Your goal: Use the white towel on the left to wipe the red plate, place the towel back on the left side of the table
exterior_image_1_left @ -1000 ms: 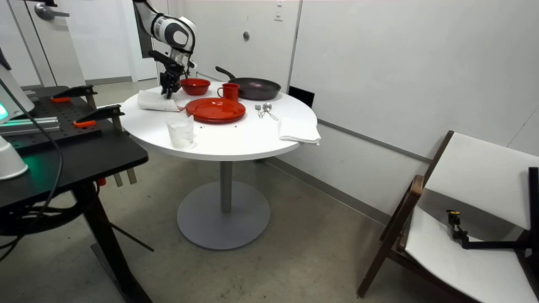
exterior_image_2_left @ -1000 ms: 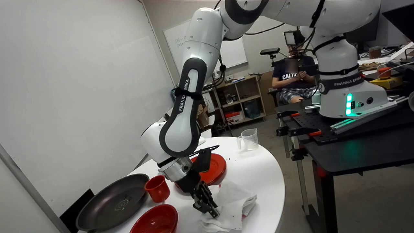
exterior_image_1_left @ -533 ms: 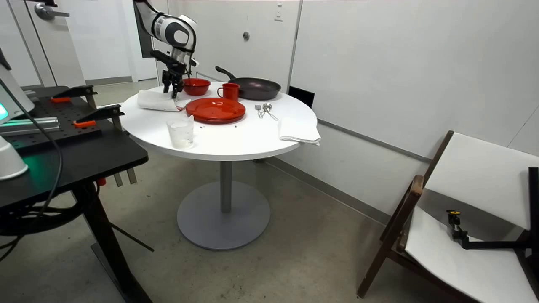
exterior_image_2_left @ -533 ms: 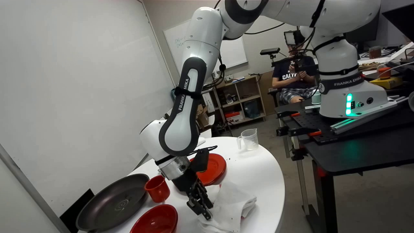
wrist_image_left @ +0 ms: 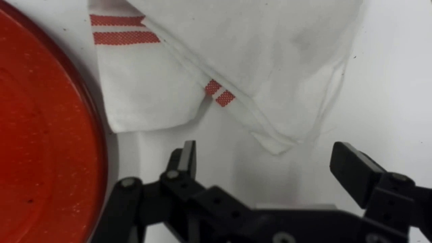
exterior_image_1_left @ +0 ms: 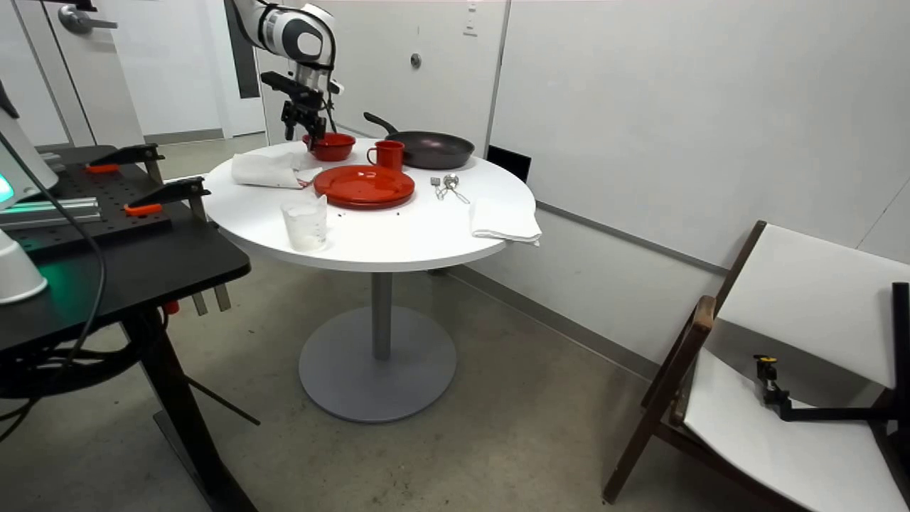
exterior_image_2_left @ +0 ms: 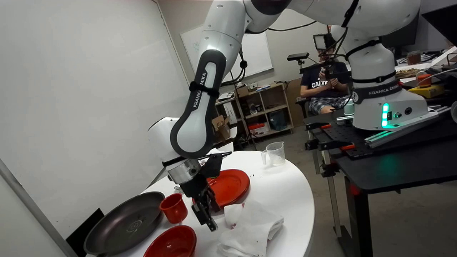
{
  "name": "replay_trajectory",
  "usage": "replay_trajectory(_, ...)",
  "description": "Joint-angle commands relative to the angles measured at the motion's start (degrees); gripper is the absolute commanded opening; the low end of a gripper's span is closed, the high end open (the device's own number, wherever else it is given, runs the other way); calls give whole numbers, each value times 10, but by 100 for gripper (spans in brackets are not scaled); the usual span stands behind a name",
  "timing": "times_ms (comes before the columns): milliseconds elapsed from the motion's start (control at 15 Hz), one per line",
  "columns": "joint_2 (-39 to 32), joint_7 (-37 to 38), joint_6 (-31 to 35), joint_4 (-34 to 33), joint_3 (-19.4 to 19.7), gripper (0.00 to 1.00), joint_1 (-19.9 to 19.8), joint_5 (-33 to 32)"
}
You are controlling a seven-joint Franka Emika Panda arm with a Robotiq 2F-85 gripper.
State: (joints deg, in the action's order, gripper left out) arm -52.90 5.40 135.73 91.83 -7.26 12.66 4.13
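I have the gripper point(wrist_image_left: 263, 148) over the table point(exterior_image_1_left: 398, 242), fingers spread wide apart, just beside the white towel point(wrist_image_left: 256, 54) and apart from it. Towel: loosely folded, red stripes at its edges, lying near the table's rim on the side of the black desk point(exterior_image_2_left: 400, 182). One corner of its striped flap comes just beside the red plate point(wrist_image_left: 44, 128); the wrist view gives a narrow gap between them. Plate lies flat, farther in from the rim, small specks on its glossy face. Next out, a red bowl point(exterior_image_2_left: 173, 244) stands upright close to the gripper, and a red mug point(exterior_image_1_left: 389, 154) stands just behind the plate in an exterior view; whether mug and plate touch I cannot tell. The black pan point(exterior_image_1_left: 430, 151) sits past the mug near the table's edge, handle raised. Small metal utensils point(exterior_image_1_left: 450, 187) lie across the plate from the towel. Near the rim a clear measuring cup point(exterior_image_1_left: 306, 226) stands upright. A second white cloth point(exterior_image_1_left: 506, 222), folded flat, overhangs the edge opposite the desk. Well apart, the arm base point(exterior_image_2_left: 396, 101) shows green light on the desk; farthest back I note a seated person point(exterior_image_2_left: 323, 85) and a shelf unit point(exterior_image_2_left: 267, 107).
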Motion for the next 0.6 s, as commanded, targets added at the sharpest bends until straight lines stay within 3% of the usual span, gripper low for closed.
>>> replay_trajectory(0, 51, 11, -32, 42, 22, 100, 1, -19)
replay_trajectory(533, 73, 109, -3, 61, 106, 100, -21, -22)
